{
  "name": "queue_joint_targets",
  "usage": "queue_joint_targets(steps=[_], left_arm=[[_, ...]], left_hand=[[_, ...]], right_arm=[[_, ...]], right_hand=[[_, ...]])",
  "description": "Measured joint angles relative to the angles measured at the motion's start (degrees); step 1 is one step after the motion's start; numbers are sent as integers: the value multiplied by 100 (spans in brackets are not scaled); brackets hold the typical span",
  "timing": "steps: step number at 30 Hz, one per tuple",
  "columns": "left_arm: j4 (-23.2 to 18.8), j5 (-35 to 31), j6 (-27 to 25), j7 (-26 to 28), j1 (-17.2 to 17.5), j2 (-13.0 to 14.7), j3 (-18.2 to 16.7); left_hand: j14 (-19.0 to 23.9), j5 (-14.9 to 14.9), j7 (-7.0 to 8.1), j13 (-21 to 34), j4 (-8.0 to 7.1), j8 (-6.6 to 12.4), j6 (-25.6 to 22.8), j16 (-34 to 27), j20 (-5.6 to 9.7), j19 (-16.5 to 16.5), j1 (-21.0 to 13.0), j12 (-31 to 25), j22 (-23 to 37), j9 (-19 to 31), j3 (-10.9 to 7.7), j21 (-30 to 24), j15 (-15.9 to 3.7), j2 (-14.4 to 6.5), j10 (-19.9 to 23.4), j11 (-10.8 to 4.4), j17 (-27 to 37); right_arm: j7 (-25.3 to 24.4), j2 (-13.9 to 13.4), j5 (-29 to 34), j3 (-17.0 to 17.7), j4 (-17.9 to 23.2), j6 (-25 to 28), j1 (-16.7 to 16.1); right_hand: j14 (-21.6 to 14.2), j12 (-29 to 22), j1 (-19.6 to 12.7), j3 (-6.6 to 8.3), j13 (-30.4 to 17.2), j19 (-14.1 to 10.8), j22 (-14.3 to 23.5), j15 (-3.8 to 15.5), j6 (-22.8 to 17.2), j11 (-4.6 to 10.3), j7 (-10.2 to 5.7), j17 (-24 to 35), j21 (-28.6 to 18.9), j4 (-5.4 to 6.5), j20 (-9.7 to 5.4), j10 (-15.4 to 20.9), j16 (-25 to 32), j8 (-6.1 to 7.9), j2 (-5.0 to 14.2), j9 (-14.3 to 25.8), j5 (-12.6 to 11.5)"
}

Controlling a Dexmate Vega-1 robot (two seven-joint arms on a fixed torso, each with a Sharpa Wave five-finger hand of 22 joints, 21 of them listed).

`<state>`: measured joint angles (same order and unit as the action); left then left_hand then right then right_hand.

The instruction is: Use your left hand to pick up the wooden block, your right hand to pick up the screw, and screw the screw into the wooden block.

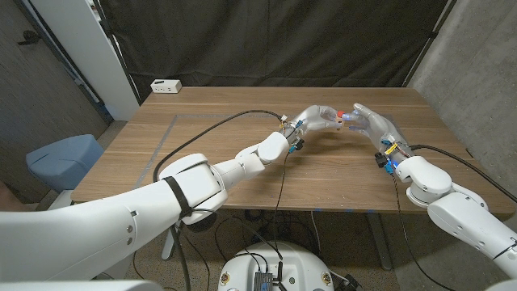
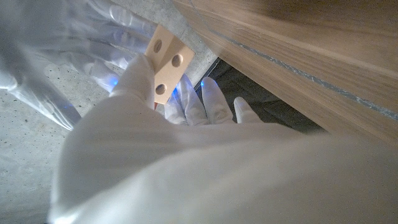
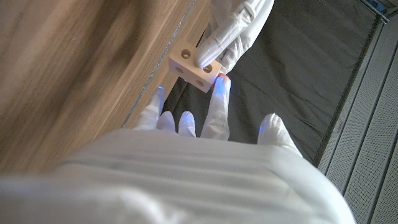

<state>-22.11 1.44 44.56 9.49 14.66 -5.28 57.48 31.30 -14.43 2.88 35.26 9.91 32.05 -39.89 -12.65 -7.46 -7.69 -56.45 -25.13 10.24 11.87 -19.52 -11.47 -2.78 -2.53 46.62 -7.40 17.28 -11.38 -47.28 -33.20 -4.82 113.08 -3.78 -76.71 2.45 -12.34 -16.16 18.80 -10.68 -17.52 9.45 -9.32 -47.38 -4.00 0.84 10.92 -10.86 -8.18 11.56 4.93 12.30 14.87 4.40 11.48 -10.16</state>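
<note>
Above the table's far middle, my left hand (image 1: 317,120) grips a pale wooden block (image 2: 165,61) with round holes in its faces. The same block (image 3: 194,70) shows in the right wrist view, with a left fingertip (image 3: 208,55) on top of it. My right hand (image 1: 373,124) meets it from the other side. Its fingertips (image 3: 219,99) press a small red-headed screw (image 3: 221,75) against the block's end. That screw is a red speck (image 1: 340,114) between the two hands in the head view; its shaft is hidden.
A white power strip (image 1: 166,86) lies at the wooden table's (image 1: 226,166) far left corner. Black cables (image 1: 218,129) trail across the table from both wrists. A blue chair (image 1: 63,158) stands off the table's left side, and a dark curtain hangs behind.
</note>
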Motion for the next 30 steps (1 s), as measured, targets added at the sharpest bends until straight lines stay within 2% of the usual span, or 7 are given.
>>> queue_joint_targets(steps=[13,18,24,30], left_arm=[[-17,-48,131,48,1,25,10],[-30,-83,183,85,15,40,11],[-57,-135,260,124,40,61,13],[-94,-177,331,152,72,91,12]], left_hand=[[0,-21,0,0,0,-19,0,0,0,0,0,0,0,-2,0,0,0,0,-9,-9,11],[0,-20,0,0,0,-20,0,0,0,0,0,0,0,-3,0,0,0,0,-9,-9,0],[0,-19,0,0,0,-16,0,0,0,0,0,0,0,-3,0,0,0,0,-9,-9,0],[0,-14,0,0,0,4,0,0,0,0,0,0,0,-1,0,0,0,0,-9,-10,0]], right_arm=[[-144,26,82,155,142,-46,-187],[-208,67,133,200,169,-52,-231],[-288,127,210,233,178,-56,-251],[-302,174,252,237,161,-68,-238]], right_hand=[[-21,0,0,0,0,0,0,20,-18,-9,21,1,0,0,0,72,0,-6,0,0,0],[-21,25,0,0,0,1,0,20,204,-43,16,1,0,0,0,38,0,-127,0,-1,0],[-42,69,0,0,0,1,0,0,359,-70,-13,2,0,0,0,4,-23,-206,0,-1,0],[31,155,0,0,-1,1,0,-73,621,-51,-70,2,29,0,0,-281,-61,-344,0,-1,0]])
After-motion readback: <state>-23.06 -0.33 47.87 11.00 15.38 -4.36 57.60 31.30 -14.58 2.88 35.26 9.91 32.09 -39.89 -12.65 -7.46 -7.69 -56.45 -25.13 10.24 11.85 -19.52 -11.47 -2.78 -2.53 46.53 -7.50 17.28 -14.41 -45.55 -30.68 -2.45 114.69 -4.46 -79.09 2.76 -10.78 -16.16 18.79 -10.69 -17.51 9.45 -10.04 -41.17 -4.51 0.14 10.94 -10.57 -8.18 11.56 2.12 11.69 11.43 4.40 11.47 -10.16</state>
